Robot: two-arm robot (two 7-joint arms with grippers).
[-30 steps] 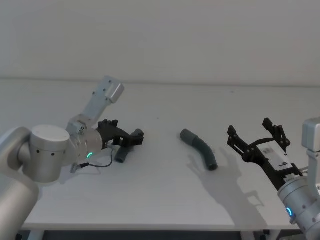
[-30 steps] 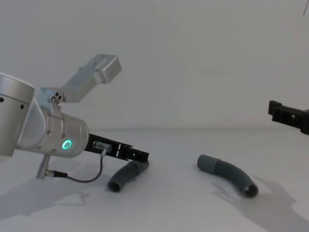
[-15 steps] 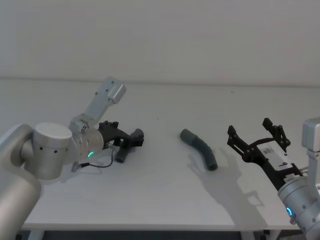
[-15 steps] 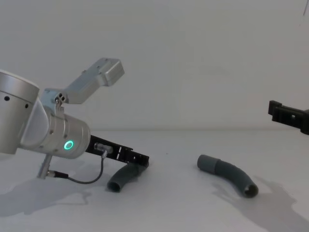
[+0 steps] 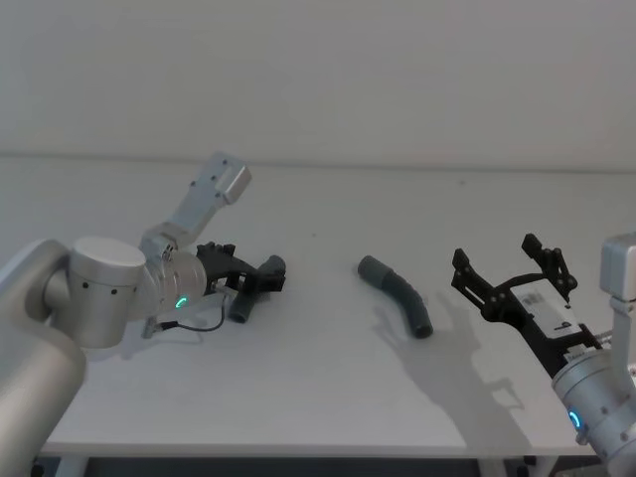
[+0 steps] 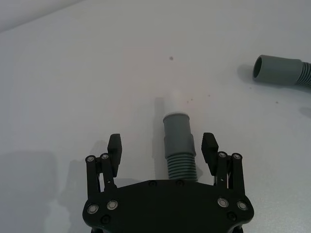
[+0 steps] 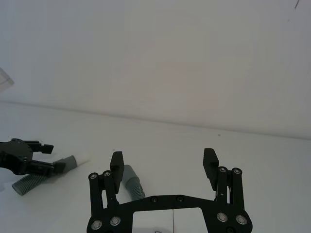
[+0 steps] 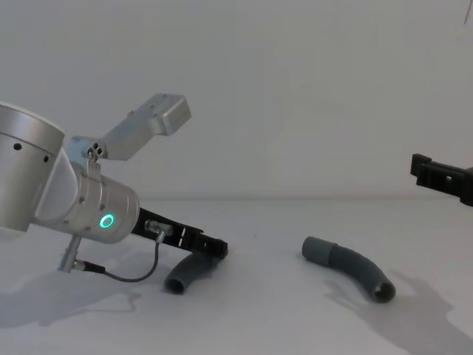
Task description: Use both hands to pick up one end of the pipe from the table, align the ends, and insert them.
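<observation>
Left hand [image 6: 162, 142] lowered, open astride pipe [image 6: 179, 131] | right hand [image 7: 164, 158] open | white table [image 5: 318, 388], blank wall [image 5: 318, 70]

A white-grey table [image 5: 328, 397] carries two curved, ribbed grey pipe pieces, well apart: the shorter piece [image 5: 241, 310] at nine o'clock, the longer piece [image 5: 402, 305] at three o'clock.

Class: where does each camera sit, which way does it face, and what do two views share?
Head: high, looking down at the table; left hand and right hand show.
Chest: low, looking across; left arm shows.
Left wrist: behind the left hand, facing the short hose.
Right wrist: behind the right hand, facing forward.
Shared: head and chest show the long hose.
</observation>
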